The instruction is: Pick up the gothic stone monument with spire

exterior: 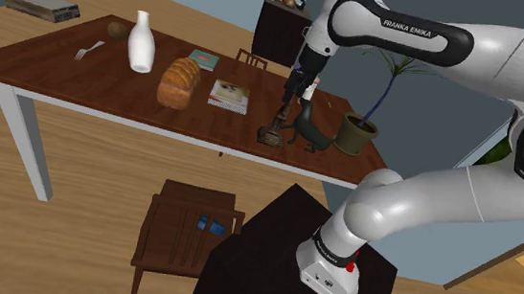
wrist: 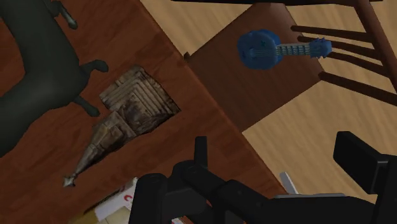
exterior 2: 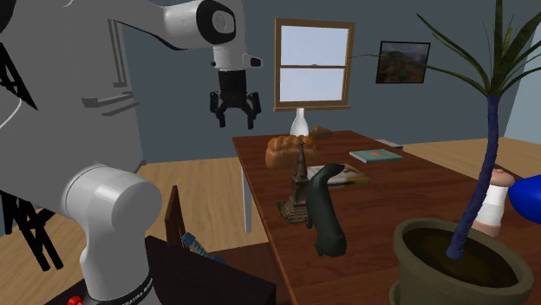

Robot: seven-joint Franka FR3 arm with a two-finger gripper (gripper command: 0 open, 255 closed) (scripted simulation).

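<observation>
Now, with hand wide open and empty, shift over the monument below, descend around its spire, clear of the dark seal figure beside it, then close.

White arm, dark joints, FRANKA EMIKA lettering; all-black end effector.

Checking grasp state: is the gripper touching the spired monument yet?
Apart. Second exterior view shows the open gripper in the air, a clear gap from the monument.

Blue-grey walls, wood-framed window, framed picture, wooden floor, dark bench, wooden chair.
</observation>
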